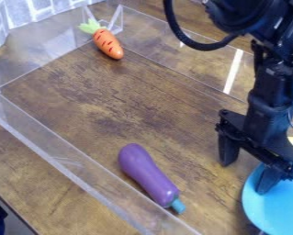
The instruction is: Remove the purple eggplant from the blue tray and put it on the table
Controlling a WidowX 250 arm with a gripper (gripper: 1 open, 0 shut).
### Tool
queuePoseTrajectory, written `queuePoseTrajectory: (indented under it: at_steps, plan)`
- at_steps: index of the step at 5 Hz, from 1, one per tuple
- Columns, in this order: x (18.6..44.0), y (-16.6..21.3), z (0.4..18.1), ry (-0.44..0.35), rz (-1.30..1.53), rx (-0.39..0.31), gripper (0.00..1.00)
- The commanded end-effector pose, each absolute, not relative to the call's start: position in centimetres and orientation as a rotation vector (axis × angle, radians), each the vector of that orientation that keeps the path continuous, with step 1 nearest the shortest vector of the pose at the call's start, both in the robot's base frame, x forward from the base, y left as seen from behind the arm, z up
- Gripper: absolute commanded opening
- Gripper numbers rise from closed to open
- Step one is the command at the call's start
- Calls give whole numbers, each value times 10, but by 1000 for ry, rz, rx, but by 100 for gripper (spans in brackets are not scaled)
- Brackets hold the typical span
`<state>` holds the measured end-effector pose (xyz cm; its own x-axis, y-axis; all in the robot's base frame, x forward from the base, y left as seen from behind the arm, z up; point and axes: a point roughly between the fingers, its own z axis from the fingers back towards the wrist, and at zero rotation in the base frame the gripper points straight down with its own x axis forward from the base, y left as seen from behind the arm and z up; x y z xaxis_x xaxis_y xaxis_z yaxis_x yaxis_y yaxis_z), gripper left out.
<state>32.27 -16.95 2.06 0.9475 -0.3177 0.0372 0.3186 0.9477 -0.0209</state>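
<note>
Black and pointing straight down, the gripper [255,171] hangs at the right side of the scene with its 2 fingers [227,152] spread wide apart and nothing between them; 1 fingertip hovers over the wood, the other is down inside the blue tray. Above it, the dark robot arm [269,64] rises out of the top edge, trailing a looped black cable.

Under everything lies the table [136,101], a dark brown wood-grain surface with a glossy sheen, fenced by clear acrylic walls [44,138] along the near-left and far sides.

At the lower right corner, only a curved slice of the blue tray [278,209] shows, light blue and cut off by the picture's edge. What lies on the rest of it cannot be seen.

On the bare wood, left of the tray and apart from it, rests the purple eggplant [149,173], lying flat and slanted, its small teal stem end pointing toward the lower right. It sits near the gripper but is not touched by it.

Far back at the upper left, 1 orange carrot [107,42] with green leaves lies close to the rear wall.
</note>
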Motion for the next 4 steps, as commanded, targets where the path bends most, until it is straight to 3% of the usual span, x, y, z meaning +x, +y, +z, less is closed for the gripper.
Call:
queuePoseTrajectory:
  at_steps: [1, 4]
  plan:
    - [316, -171, 31, -56, -297, -23, 100]
    - [304, -169, 28, -73, -341, -4, 100]
